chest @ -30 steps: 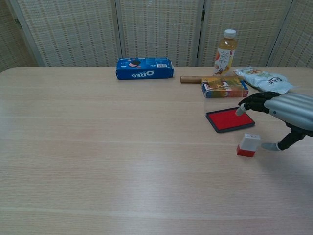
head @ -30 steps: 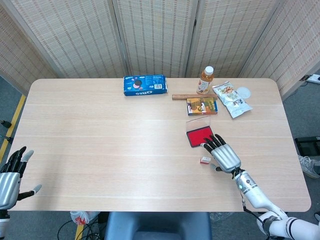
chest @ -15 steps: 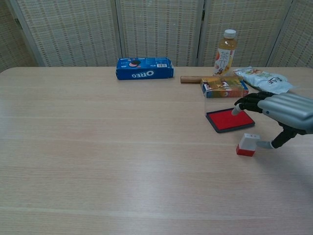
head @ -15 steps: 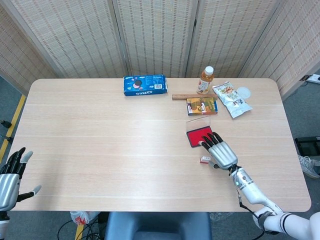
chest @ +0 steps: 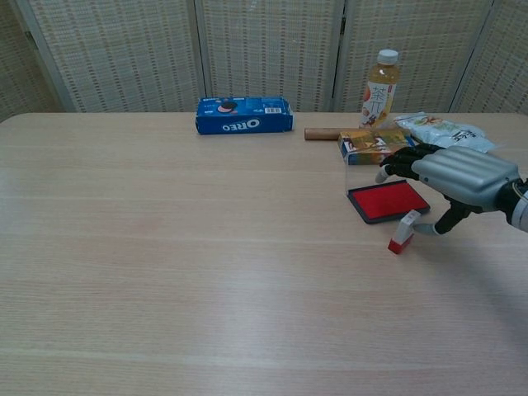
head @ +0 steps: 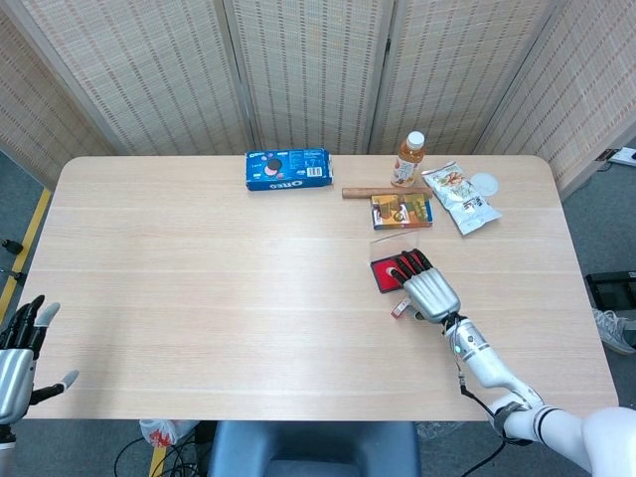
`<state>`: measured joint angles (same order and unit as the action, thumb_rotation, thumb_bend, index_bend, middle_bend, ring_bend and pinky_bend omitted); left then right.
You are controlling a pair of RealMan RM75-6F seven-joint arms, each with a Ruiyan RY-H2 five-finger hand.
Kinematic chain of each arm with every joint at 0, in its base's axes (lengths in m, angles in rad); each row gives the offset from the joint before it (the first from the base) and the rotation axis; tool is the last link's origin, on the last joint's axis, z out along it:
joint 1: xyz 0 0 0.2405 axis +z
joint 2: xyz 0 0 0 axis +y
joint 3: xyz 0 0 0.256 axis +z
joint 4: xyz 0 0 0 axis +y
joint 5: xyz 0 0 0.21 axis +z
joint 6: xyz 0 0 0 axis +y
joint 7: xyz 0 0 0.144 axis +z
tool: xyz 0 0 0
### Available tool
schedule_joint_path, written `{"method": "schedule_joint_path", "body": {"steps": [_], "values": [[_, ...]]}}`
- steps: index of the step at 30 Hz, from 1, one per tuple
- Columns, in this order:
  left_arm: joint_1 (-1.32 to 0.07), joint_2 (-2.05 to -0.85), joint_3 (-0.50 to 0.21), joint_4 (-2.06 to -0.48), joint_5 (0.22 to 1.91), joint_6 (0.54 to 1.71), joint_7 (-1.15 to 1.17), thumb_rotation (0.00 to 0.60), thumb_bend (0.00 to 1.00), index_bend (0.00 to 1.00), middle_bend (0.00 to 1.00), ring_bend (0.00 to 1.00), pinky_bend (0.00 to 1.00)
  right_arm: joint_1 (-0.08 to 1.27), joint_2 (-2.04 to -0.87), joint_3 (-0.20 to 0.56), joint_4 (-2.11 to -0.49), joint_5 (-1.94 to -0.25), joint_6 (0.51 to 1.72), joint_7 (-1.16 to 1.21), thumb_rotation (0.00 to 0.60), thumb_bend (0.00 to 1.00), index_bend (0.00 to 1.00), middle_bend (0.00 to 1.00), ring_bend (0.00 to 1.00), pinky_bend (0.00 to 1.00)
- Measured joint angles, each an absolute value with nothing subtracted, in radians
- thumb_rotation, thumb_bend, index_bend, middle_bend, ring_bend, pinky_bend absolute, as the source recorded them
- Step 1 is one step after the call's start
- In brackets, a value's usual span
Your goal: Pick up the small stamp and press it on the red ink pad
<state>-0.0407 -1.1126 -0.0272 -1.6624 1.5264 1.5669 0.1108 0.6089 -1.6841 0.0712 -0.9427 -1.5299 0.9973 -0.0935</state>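
Small stamp, white body, red base, tilted, thumb of spread right hand touching it.

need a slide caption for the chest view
Right hand touches the tilted small stamp beside the red ink pad.
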Motion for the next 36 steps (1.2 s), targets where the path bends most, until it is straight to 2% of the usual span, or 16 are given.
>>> {"method": "schedule_joint_path", "body": {"steps": [14, 20, 28, 36], "values": [[-0.035, -1.111, -0.033, -1.664, 1.521, 1.571, 0.105, 0.600, 0.10, 0.02, 0.00, 0.00, 0.27, 0.701, -1.818, 0.075, -0.705, -1.569, 1.006, -0.031, 0.600, 0.23, 0.16, 0.08, 0.00, 0.00], [-0.032, -1.110, -0.032, -1.667, 1.520, 1.571, 0.113, 0.600, 0.10, 0.02, 0.00, 0.00, 0.27, 0.705, -1.817, 0.055, -0.674, -1.588, 1.034, 0.026, 0.600, 0.23, 0.13, 0.08, 0.00, 0.00], [-0.045, -1.126, -0.040, -1.662, 1.496, 1.540, 0.145, 0.600, 0.10, 0.02, 0.00, 0.00, 0.27, 0.661, -1.673, 0.042, -0.887, -1.579, 1.077, 0.034, 0.600, 0.22, 0.13, 0.08, 0.00, 0.00], [-0.059, -1.132, -0.049, -1.653, 1.470, 1.510, 0.147, 0.600, 0.10, 0.02, 0.00, 0.00, 0.27, 0.626, -1.479, 0.039, -1.215, -1.498, 1.015, 0.026, 0.600, 0.21, 0.13, 0.07, 0.00, 0.00]]}}
